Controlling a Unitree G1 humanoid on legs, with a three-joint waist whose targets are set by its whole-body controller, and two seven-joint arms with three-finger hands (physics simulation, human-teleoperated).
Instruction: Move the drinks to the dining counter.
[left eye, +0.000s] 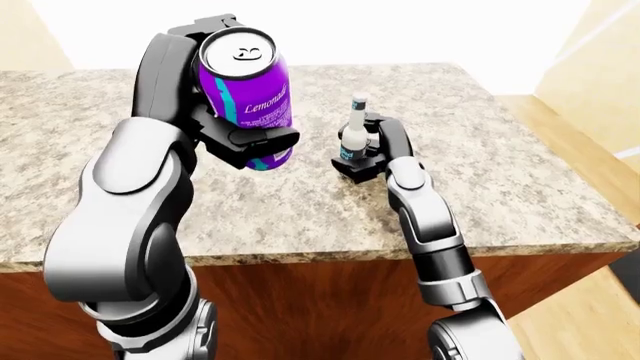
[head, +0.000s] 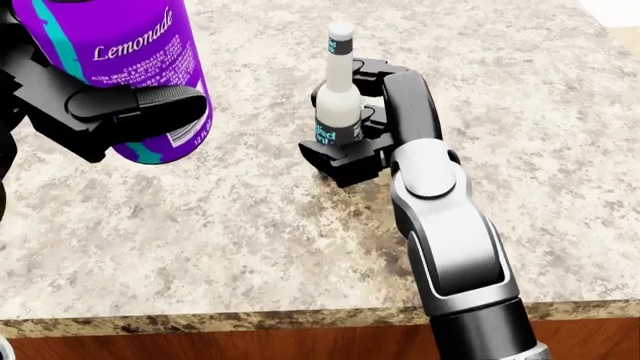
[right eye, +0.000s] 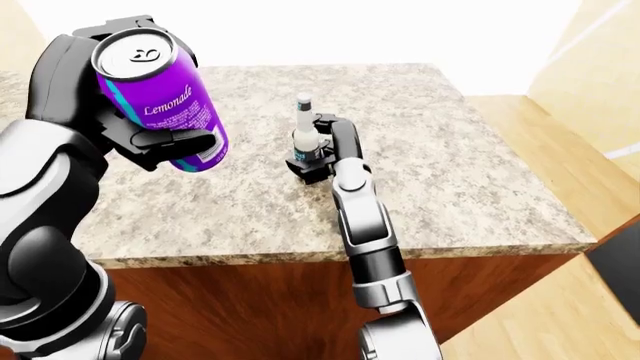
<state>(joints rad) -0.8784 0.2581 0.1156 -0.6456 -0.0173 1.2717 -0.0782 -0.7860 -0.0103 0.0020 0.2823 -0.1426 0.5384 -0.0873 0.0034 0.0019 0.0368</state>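
A speckled granite table (head: 200, 247) fills your view. Your left robot hand (head: 95, 105) grips the purple lemonade can (head: 120, 67) above it; your right robot hand (head: 350, 142) is closed around the small white bottle (head: 337, 97), upright on the table.

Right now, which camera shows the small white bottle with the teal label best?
The head view: the small white bottle with the teal label is largest there, upright in the right hand on the speckled stone counter. Both eye views show it far smaller, whole, cap to base.

Silver-shelled arms (head: 445, 217); black joints
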